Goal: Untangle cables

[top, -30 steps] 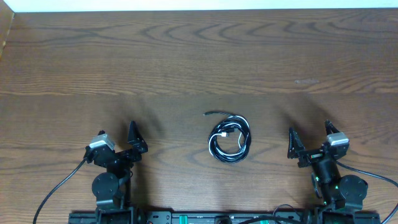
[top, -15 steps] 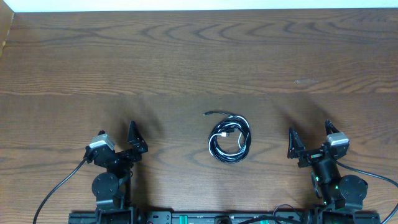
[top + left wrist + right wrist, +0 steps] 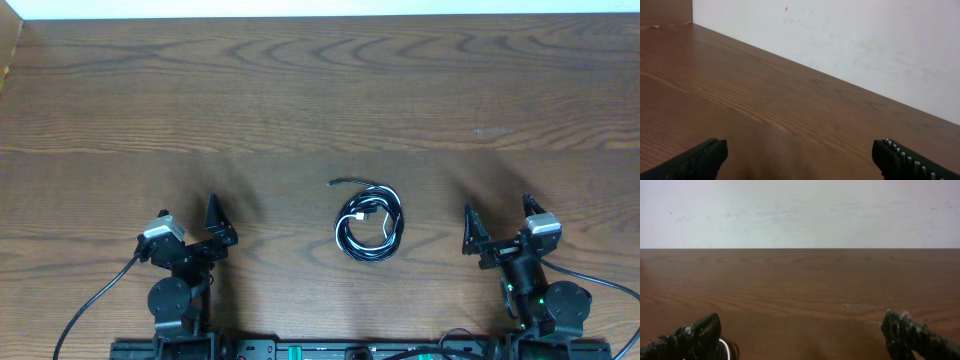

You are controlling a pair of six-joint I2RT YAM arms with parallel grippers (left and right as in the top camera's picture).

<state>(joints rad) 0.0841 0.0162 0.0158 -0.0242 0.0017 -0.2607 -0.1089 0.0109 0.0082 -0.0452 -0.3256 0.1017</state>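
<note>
The cables [image 3: 369, 222] lie in one small coiled bundle on the wooden table [image 3: 320, 100], black loops with a white cord wound in, and a black plug end trailing up-left. A sliver of the bundle [image 3: 725, 349] shows by the left finger in the right wrist view. My left gripper [image 3: 212, 224] is open and empty, well left of the bundle. My right gripper [image 3: 497, 224] is open and empty, to its right. In the left wrist view the left gripper [image 3: 800, 159] faces bare table; in the right wrist view the right gripper [image 3: 802, 339] does too.
A white wall [image 3: 800, 210] rises at the table's far edge. A small pale mark [image 3: 492, 130] is on the wood at the right. Thick black leads [image 3: 85, 310] run from the cameras on both grippers.
</note>
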